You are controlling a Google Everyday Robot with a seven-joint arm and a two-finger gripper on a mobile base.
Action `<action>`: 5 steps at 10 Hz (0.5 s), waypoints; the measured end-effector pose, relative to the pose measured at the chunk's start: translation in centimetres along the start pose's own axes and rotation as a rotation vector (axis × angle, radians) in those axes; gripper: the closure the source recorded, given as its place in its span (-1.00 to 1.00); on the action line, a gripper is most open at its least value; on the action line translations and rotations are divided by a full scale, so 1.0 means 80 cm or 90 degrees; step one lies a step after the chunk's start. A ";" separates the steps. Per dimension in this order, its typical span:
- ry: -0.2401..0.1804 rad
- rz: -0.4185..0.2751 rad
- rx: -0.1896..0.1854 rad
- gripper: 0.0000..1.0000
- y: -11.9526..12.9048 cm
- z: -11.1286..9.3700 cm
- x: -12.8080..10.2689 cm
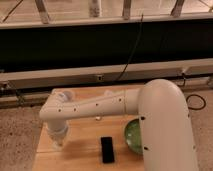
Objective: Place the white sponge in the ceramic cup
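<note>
The ceramic cup [67, 94] stands at the back left of the wooden table [82, 150], its lower part hidden behind my white arm. My gripper [59, 142] points down over the table's front left, in front of the cup and well below its rim in the picture. The white sponge is not visible as a separate thing; it may be hidden at the gripper. My forearm [95, 106] runs across the table from the large white arm body [165, 125] on the right.
A round green dish [132, 136] sits at the right, partly behind the arm body. A flat black rectangular object [107, 149] lies at the front middle. A slender white object [108, 93] peeks over the forearm at the back. A dark wall and rail run behind the table.
</note>
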 end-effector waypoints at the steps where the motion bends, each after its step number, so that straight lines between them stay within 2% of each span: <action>1: 0.006 0.008 0.005 1.00 0.000 -0.014 0.013; 5: 0.017 0.031 0.010 1.00 0.000 -0.046 0.042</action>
